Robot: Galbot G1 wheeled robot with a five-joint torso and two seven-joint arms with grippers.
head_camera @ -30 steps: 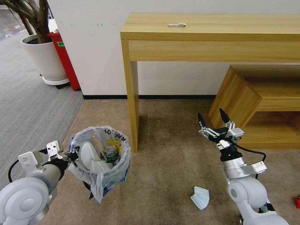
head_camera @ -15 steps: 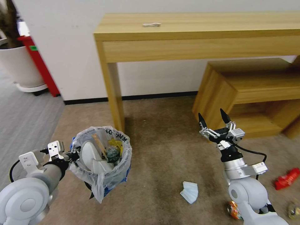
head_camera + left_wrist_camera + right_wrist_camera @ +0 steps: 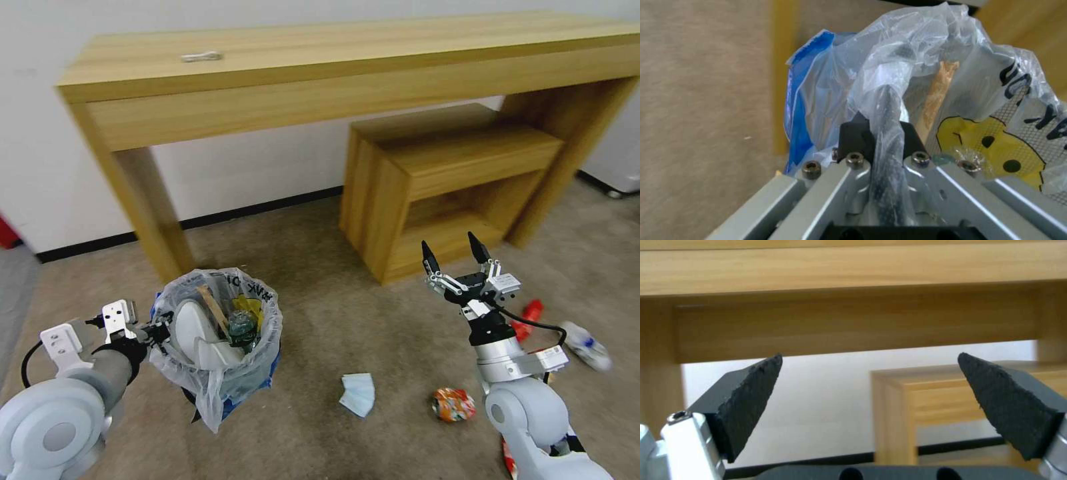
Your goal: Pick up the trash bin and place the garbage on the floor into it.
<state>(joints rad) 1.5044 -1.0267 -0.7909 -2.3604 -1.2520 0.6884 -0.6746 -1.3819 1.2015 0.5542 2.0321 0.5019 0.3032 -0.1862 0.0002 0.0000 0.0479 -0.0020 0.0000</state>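
Note:
The trash bin (image 3: 230,373), blue with a crinkly clear bag, hangs off the floor (image 3: 347,313) at the lower left of the head view. It holds a white slipper (image 3: 189,327), a wooden stick (image 3: 212,307) and a bottle (image 3: 240,330). My left gripper (image 3: 157,331) is shut on its near rim; in the left wrist view the left gripper (image 3: 882,130) pinches the bagged rim (image 3: 889,96). My right gripper (image 3: 453,252) stands open in the air, empty (image 3: 870,356). On the carpet lie a pale blue mask (image 3: 358,393), a crushed orange can (image 3: 453,405), a red wrapper (image 3: 527,311) and a blurred white-and-blue item (image 3: 585,345).
A long wooden table (image 3: 333,73) stands against the wall, with a small white object (image 3: 201,57) on top. A low wooden shelf unit (image 3: 453,173) sits under its right half. Another red scrap (image 3: 508,460) lies beside my right arm. Grey carpet (image 3: 13,293) begins at the far left.
The camera has swung to the right: table, shelf and mask slid left in the picture, and the can, the red wrapper and more litter came into view. Both arms keep their pose.

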